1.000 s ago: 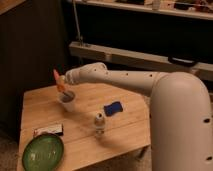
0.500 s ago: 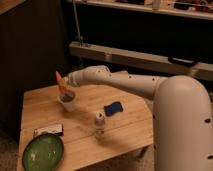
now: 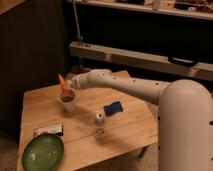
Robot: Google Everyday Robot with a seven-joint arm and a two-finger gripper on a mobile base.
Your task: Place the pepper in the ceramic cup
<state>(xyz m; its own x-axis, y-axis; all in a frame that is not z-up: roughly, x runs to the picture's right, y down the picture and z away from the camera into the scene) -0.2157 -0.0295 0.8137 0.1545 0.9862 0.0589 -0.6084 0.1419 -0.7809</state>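
Observation:
The orange pepper [image 3: 62,82] is held in my gripper [image 3: 66,88], its lower end at the rim of the ceramic cup [image 3: 68,104]. The whitish cup stands upright on the far left part of the wooden table [image 3: 125,130]. My gripper is directly over the cup's mouth, shut on the pepper. My white arm [image 3: 125,86] reaches in from the right, above the table. The lower tip of the pepper is hidden by the gripper and the cup rim.
A blue lumpy object [image 3: 114,108] lies right of the cup. A small clear bottle [image 3: 99,123] stands near the table's middle front. A green round plate [image 3: 42,152] and a flat dark-and-white packet [image 3: 48,130] sit front left. A metal rail [image 3: 140,57] runs behind the table.
My gripper has moved slightly down and right with the pepper, still over the cup's mouth.

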